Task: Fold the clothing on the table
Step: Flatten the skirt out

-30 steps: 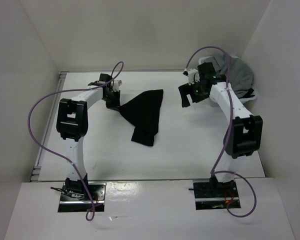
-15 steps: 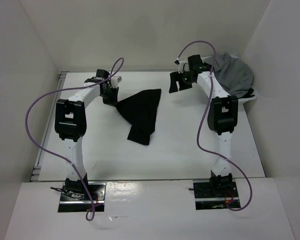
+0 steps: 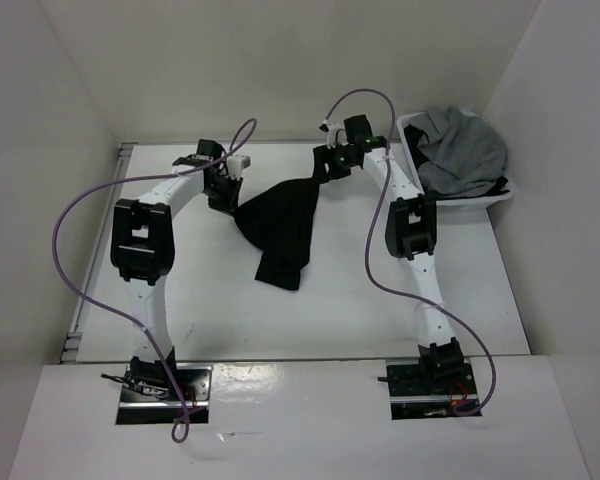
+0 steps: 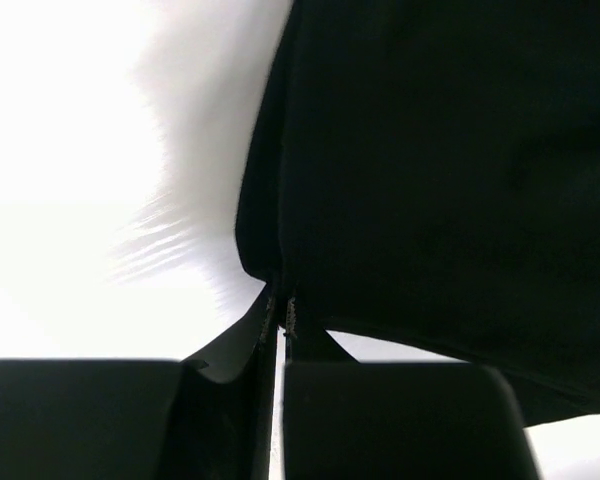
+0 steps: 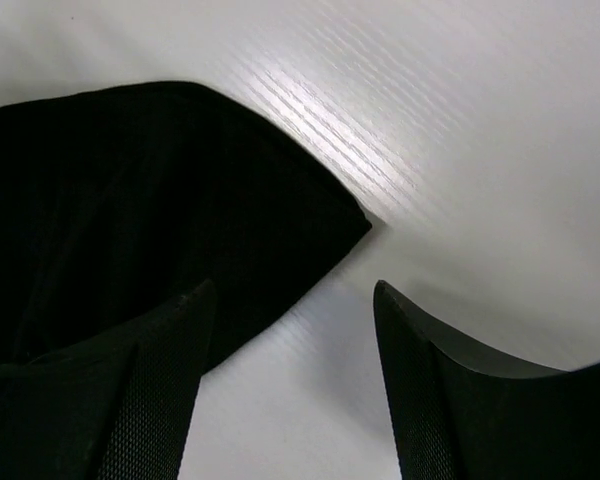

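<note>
the black clothing [image 3: 285,225] lies near the middle of the white tabletop [image 3: 380,310], spread in a rough triangle with a narrower tail trailing toward the arms' bases. well apart from it, at the far right, a white basket [image 3: 500,195] holds a heaped grey garment [image 3: 465,150].

the left arm [image 3: 170,190] reaches to the clothing's left corner. in the left wrist view its jaws are pinched fully together on the cloth's edge, and the fabric fans out from that pinch. the corner may be lifted slightly off the tabletop, though the overhead view is too dark there to be sure.

the right arm [image 3: 410,225] stretches to the far right corner. its jaws stand partly open and hold nothing. in the right wrist view 1 finger [image 5: 160,390] sits over the cloth, the other over bare tabletop, and the pointed corner lies between them.

the fabric looks thin, light and limp. it should drape and bunch rather than keep a shape, and it may slide easily on the smooth tabletop. a hold at 2 corners along 1 edge suits it best, since a single pinch lets the rest sag and twist. the right jaws need to catch the very tip of the corner, low against the tabletop, or they may take too many layers or miss it.
</note>
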Robot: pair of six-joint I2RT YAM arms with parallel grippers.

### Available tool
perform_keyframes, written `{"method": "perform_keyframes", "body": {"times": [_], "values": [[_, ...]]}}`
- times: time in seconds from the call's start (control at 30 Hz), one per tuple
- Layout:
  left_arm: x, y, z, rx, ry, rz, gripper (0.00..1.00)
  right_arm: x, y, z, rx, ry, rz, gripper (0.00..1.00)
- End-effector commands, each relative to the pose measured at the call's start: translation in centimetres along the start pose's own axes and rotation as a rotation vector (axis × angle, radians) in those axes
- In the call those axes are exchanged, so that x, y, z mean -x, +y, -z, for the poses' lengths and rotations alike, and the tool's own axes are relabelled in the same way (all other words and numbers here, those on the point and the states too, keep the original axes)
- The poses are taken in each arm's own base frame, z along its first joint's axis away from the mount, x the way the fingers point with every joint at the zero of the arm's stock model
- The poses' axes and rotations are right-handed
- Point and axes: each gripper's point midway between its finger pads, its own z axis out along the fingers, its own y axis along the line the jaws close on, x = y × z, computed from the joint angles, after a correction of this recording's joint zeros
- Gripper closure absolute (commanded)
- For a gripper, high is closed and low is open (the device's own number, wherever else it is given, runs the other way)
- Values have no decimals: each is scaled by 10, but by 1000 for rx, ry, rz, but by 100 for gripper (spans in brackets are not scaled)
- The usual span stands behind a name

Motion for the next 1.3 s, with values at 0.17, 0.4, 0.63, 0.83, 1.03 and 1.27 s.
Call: {"method": "perform_keyframes", "body": {"times": [0.17, 0.4, 0.63, 0.83, 1.03, 1.27], "values": [[13, -31, 9, -17, -23, -120, 100, 5, -3, -13, 17, -19, 6, 34], [10, -33, 2, -24, -2, -122, 100, -4, -8, -30, 14, -6, 6, 37], [7, -46, -4, -39, 12, -156, 100, -11, -9, -45, 21, -1, 11, 51], [7, -46, -4, -40, 12, -165, 100, -13, 1, -53, 34, 7, 24, 63], [7, -50, -5, -44, 14, -173, 100, -15, 8, -57, 27, 20, 42, 100], [50, -44, 43, 75, -120, -237, 100, 57, 39, 26, -9, -92, 118, 100]]}}
